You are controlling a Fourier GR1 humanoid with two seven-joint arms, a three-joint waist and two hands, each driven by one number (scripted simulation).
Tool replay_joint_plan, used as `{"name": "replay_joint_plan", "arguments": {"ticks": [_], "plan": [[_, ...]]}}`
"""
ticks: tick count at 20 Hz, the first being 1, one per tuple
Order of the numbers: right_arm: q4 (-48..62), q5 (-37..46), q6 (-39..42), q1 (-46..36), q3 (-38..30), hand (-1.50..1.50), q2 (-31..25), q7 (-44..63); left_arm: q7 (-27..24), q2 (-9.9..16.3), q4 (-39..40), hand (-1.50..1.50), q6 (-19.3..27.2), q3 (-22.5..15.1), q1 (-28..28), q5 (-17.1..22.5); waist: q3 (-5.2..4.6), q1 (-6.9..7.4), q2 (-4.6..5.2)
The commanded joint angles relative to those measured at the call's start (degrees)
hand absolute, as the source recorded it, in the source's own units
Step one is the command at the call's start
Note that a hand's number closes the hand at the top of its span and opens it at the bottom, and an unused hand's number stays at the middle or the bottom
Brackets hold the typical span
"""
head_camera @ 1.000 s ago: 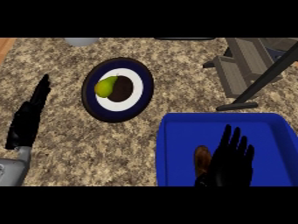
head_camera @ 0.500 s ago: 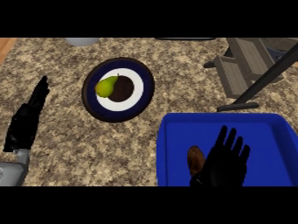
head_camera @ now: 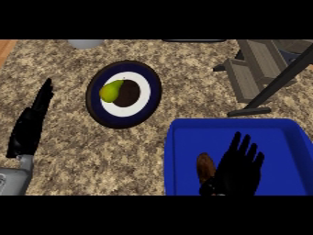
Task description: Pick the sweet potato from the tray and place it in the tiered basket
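R hand (head_camera: pixel 237 172) nearer sweet potato (head_camera: pixel 205 167).

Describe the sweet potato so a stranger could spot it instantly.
Find the blue tray at the counter's lower right. Inside, near its left wall, lies the sweet potato, just left of the right hand. It is brown and oblong, unlike the yellow-green pear on the plate.

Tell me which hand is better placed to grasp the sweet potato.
Right. The right hand is over the blue tray, fingers straight, right beside the sweet potato. The left hand rests outside the tray at the counter's left.
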Motion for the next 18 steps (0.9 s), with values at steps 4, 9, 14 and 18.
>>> {"name": "replay_joint_plan", "arguments": {"ticks": [4, 9, 14, 18], "plan": [[2.4, -1.4, -0.1, 0.6, -1.9, -1.50, 0.3, 10.6, 1.2, 0.6, -2.5, 0.00, -1.4, 0.6, 2.1, 0.0, 0.09, 0.10, 0.02], [6.2, -3.4, -2.1, -1.1, -2.0, -1.50, 0.3, 9.9, 0.1, 0.3, 1.2, 0.00, -2.5, 2.7, -0.9, 0.8, 0.07, -0.28, 0.18], [11.0, -6.2, -3.5, -5.0, -5.0, -1.50, 0.3, 9.4, 1.8, -0.3, -3.6, 0.00, -1.4, 1.2, 1.1, -1.3, 0.11, 0.34, 0.13], [15.3, -12.9, -2.4, -4.5, -4.9, 1.50, 0.3, 4.2, -0.9, -2.1, 1.2, 0.00, -0.7, 1.3, -0.4, -2.4, 0.09, 0.12, 0.30]]}}
